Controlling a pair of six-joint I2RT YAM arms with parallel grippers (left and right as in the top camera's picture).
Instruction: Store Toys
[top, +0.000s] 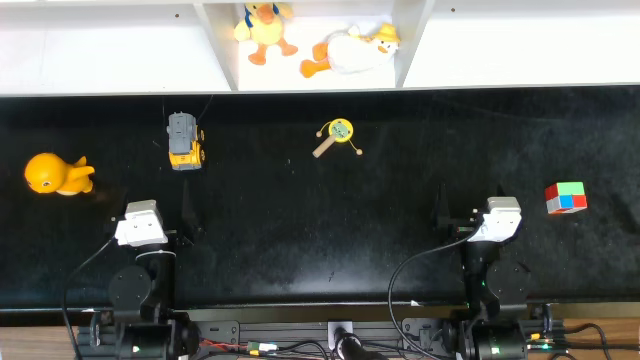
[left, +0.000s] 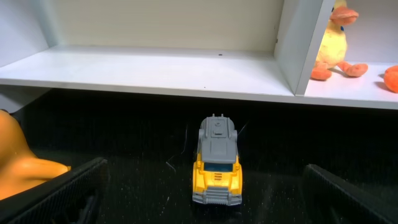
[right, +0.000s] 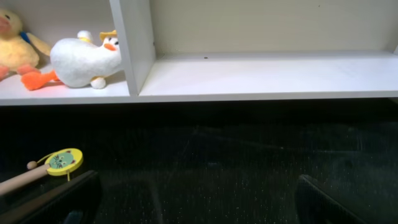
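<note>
Plush ducks (top: 266, 28) on a smooth white shelf (top: 110, 55) — glossy plastic truck (left: 216, 163) on matt black cloth (top: 300, 220).

left arm (top: 142, 280) and right arm (top: 492, 270) sit folded back near the table's base-side edge. left gripper (left: 204, 169) and right gripper (right: 199, 180) sit raised and level, fingers spread wide.

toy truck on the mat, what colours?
The toy truck has a yellow body with a grey top and grey front bumper. The left wrist view shows it best.
</note>
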